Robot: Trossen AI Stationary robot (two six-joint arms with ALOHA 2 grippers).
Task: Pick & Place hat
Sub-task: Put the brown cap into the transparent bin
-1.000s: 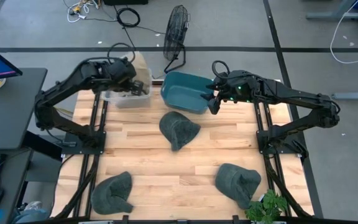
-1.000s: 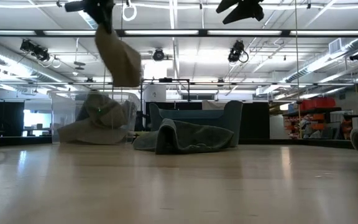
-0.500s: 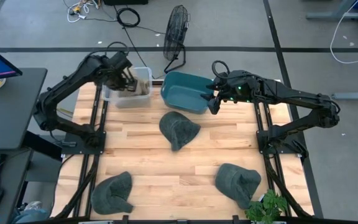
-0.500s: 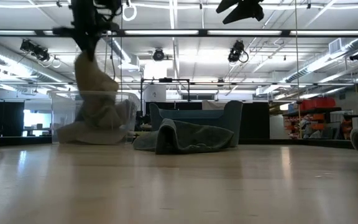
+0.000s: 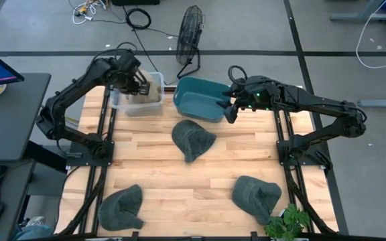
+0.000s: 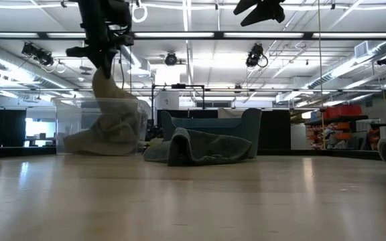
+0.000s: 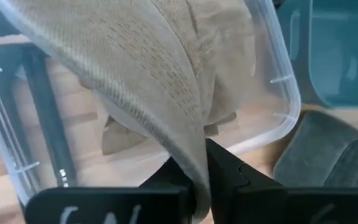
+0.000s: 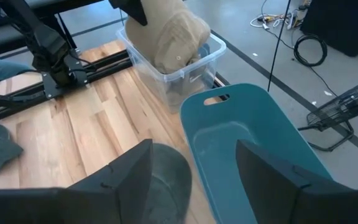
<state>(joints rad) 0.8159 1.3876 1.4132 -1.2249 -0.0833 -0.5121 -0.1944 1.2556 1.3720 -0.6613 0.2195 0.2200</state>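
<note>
My left gripper point(image 5: 131, 78) is above the clear bin point(image 5: 138, 99) at the table's far left, shut on a beige hat point(image 6: 110, 100) that hangs into the bin. More beige cloth point(image 6: 86, 139) lies on the bin's floor. My right gripper point(image 5: 230, 111) hovers open beside the teal bin point(image 5: 200, 98), touching nothing; its wrist view shows the open fingers point(image 8: 194, 180) over the teal bin point(image 8: 247, 137). A grey hat point(image 5: 191, 138) lies flat on the table at its middle. My left gripper pinches the beige hat's upper edge point(image 7: 194, 163) between its two fingers point(image 7: 229, 171), coming from above and pointing down. The hat hangs below the fingers, and its lower end point(image 6: 116, 124) is inside the clear bin on the beige cloth there.
Two more grey hats lie near the table's near edge, one at the left point(image 5: 121, 206) and one at the right point(image 5: 256, 195). A plant point(image 5: 288, 222) stands at the near right corner. A fan point(image 5: 190, 30) stands on the floor beyond the far edge. Bare wood lies between the hats.
My left gripper has moved toward the table's left and down over the clear bin, still shut on the beige hat. The hat, which hung clear above the bin, has sunk so that its lower end is inside it.
</note>
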